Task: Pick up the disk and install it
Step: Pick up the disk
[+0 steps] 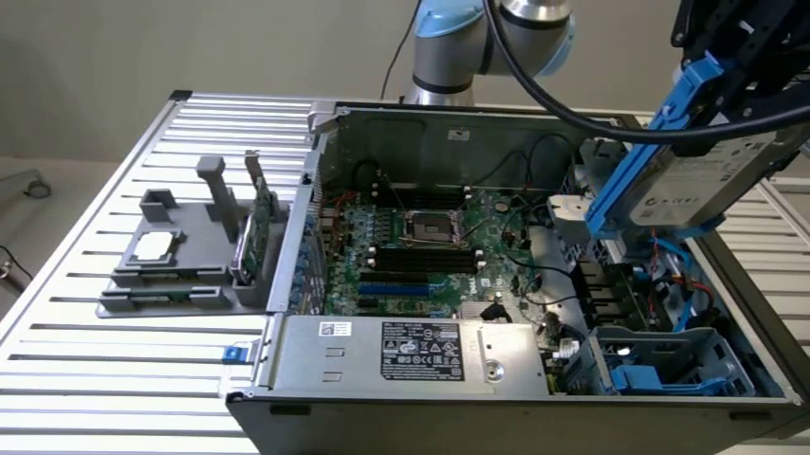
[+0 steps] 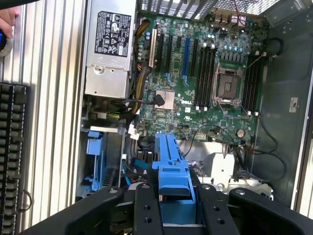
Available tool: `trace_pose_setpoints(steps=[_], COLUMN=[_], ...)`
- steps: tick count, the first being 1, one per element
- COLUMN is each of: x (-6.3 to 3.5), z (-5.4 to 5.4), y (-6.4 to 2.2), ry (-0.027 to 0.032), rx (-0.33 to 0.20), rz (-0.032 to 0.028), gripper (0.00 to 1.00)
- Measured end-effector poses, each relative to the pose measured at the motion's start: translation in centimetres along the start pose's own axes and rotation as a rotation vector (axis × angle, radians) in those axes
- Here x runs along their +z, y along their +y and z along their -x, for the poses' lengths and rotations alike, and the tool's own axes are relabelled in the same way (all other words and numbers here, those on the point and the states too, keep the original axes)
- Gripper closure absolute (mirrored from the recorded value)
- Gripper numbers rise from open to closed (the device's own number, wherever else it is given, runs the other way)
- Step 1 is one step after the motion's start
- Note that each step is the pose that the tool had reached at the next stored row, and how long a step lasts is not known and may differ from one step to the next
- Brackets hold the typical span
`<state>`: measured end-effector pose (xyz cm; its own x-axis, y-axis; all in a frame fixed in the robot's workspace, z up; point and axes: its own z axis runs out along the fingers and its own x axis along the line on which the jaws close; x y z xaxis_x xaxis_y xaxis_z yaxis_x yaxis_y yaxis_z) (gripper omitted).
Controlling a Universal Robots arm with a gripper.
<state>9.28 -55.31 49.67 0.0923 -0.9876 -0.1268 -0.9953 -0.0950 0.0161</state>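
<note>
Gripper (image 1: 741,90) clamped on the disk (image 1: 707,180), holding it tilted and clear above the case (image 1: 443,142) at the exterior view's right, presumably to line up with the blue bay (image 1: 658,365) below.

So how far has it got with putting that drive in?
Picking up looks done: the gripper is shut on the disk, holding it by its blue carrier. In hand: the disk hangs tilted above the open computer case, at the exterior view's right. Left: installing, as it sits in no bay yet.
</note>
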Motion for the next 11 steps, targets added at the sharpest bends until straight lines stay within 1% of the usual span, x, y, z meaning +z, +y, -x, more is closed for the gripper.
trace_pose_setpoints(steps=[3, 6, 8, 11], x=[-0.07, -0.14, -0.16, -0.19], z=[-0.6, -1.1, -1.3, -1.6], y=[-0.03, -0.03, -0.03, -0.01], ry=[0.0005, 0.0051, 0.0105, 0.0237], rx=[0.000, 0.000, -0.001, -0.002], rz=[-0.0007, -0.0030, -0.0074, -0.0191], gripper=[0.67, 0.67, 0.67, 0.67])
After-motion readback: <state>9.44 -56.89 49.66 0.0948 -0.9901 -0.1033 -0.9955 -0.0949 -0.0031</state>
